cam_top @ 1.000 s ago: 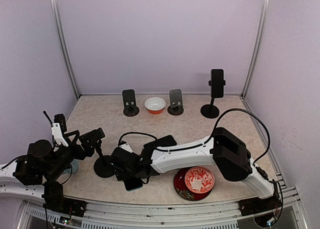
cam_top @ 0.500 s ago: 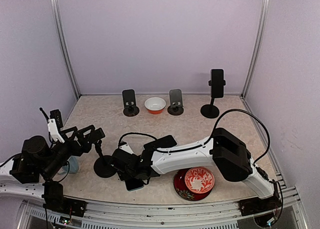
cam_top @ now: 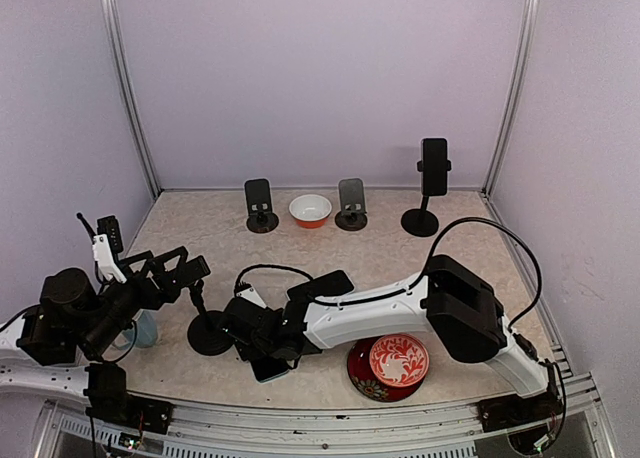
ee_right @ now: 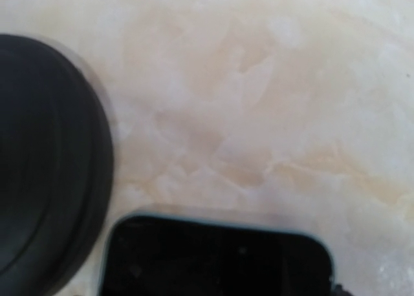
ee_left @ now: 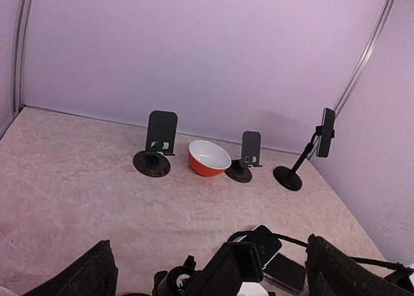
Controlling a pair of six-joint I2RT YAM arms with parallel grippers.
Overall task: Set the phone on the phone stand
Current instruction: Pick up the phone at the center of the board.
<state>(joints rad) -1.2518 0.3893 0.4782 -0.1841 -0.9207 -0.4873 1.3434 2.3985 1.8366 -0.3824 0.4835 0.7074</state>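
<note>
Starting with the biggest thing, the table (cam_top: 420, 253) is flat and hard. It has a creamy stone pattern and looks smooth. A thin thing lying on it gives fingers little to get under.

Next is the right arm (cam_top: 380, 300). It is long, white and black, and it reaches low across the table to the left. Its right gripper (cam_top: 262, 350) is down over the phone. Its own camera shows no fingers, so though it is part shut, I cannot tell whether it has the phone.

The left gripper (cam_top: 160, 268) is spread wide and holds nothing. It hangs near the top of the phone stand.

The phone stand (cam_top: 208, 333) has a round, flat, black base, a thin pole and a small holder on top. The pole is thin, so a bump could tip it.

Smallest is the phone (ee_right: 213, 257). It lies flat on the table, just beside the stand's base. It is a thin slab with round corners, a dark shiny face and a pale rim. It looks slippery.

I think the step now is picking the phone up. To do it well, the fingers should squeeze the two long sides near the middle, firmly but gently. Then they should lift straight up, away from the base.
</note>
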